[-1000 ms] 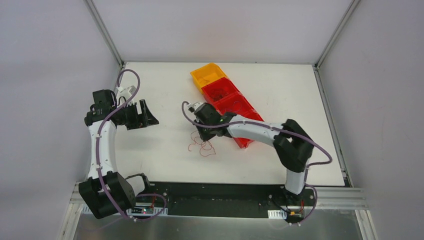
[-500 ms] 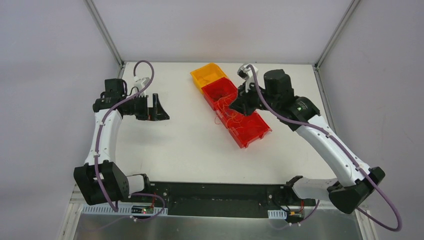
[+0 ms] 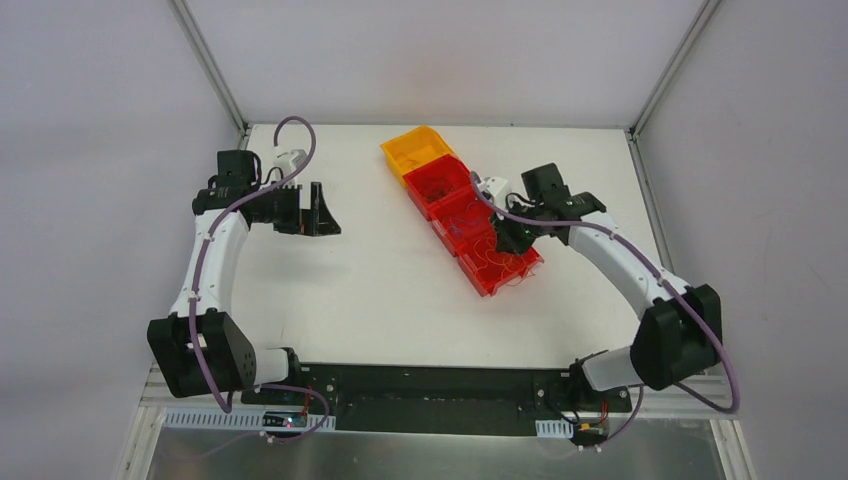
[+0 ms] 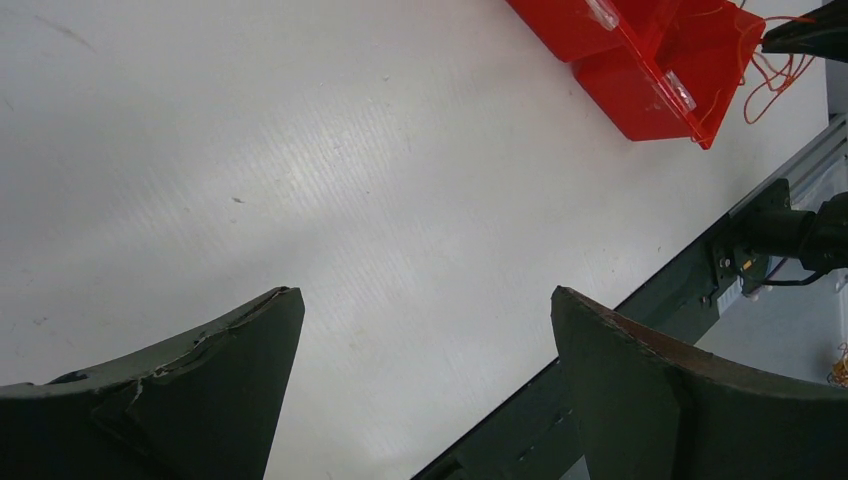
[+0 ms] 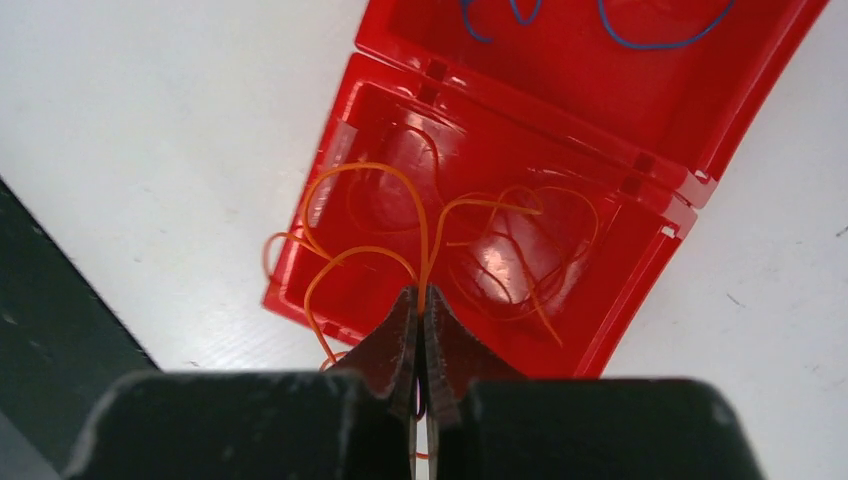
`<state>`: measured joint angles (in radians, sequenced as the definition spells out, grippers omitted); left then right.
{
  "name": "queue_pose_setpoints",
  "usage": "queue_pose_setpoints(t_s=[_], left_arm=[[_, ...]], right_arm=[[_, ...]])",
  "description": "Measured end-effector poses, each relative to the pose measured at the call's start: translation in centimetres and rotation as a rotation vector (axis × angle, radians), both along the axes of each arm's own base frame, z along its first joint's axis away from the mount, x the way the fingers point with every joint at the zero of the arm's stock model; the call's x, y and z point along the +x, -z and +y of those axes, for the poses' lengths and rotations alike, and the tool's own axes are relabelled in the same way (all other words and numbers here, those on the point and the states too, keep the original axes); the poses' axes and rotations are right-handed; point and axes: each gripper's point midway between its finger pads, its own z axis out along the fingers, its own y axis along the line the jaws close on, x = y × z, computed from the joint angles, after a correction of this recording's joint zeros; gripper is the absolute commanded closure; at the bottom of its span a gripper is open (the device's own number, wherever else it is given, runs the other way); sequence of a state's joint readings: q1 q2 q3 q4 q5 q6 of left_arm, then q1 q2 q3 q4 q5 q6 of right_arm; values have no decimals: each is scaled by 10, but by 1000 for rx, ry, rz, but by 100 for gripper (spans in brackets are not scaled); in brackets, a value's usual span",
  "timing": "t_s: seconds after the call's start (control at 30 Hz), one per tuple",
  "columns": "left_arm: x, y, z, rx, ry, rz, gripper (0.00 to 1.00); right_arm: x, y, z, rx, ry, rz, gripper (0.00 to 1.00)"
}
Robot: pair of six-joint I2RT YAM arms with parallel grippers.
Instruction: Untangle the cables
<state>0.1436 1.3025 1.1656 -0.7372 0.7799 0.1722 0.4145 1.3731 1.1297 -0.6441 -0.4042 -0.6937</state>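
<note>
My right gripper (image 5: pixel 420 296) is shut on thin orange cables (image 5: pixel 372 215) and holds them just above the nearest red bin (image 5: pixel 640 270). The strands loop over that bin and spill past its near-right rim. More thin red and orange strands (image 5: pixel 510 250) lie inside it. Blue cables (image 5: pixel 650 42) lie in the red bin beyond. In the top view the right gripper (image 3: pixel 512 243) hangs over the nearest red bin (image 3: pixel 522 268). My left gripper (image 3: pixel 325 212) is open and empty over bare table at the left; its dark fingers (image 4: pixel 230 370) frame white table.
A row of bins runs diagonally across the table middle: an orange bin (image 3: pixel 418 150) at the far end, then red bins (image 3: pixel 436 186). The black front rail (image 4: pixel 740 230) lies along the near table edge. The enclosure walls stand close on both sides.
My right gripper carried the cables from the table middle up over the bins and has now come down over the nearest red bin. My left gripper drifted slightly up and right, still open.
</note>
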Motion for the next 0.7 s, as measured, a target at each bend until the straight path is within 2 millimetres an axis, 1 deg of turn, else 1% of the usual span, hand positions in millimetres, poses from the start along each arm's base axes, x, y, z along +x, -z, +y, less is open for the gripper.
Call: queue_pose_setpoints(t_s=[0.13, 0.2, 0.27, 0.37, 0.5, 0.57, 0.67, 0.7], left_arm=[[1, 3, 4, 24, -13, 2, 1], [1, 3, 5, 30, -17, 3, 1], [2, 4, 6, 34, -19, 3, 1], [2, 5, 6, 36, -21, 6, 1], [5, 8, 8, 44, -27, 16, 1], [6, 8, 9, 47, -29, 18, 1], [5, 8, 9, 48, -29, 17, 1], [5, 8, 9, 49, -29, 17, 1]], right_arm=[[15, 32, -3, -94, -61, 30, 100], [26, 42, -3, -131, -78, 40, 100], [41, 47, -1, -158, -99, 37, 100], [60, 49, 4, -188, -130, 29, 100], [79, 53, 12, -216, -169, 29, 100], [81, 57, 15, -222, -189, 29, 100], [69, 61, 20, -226, -225, 46, 100], [62, 64, 21, -226, -238, 55, 100]])
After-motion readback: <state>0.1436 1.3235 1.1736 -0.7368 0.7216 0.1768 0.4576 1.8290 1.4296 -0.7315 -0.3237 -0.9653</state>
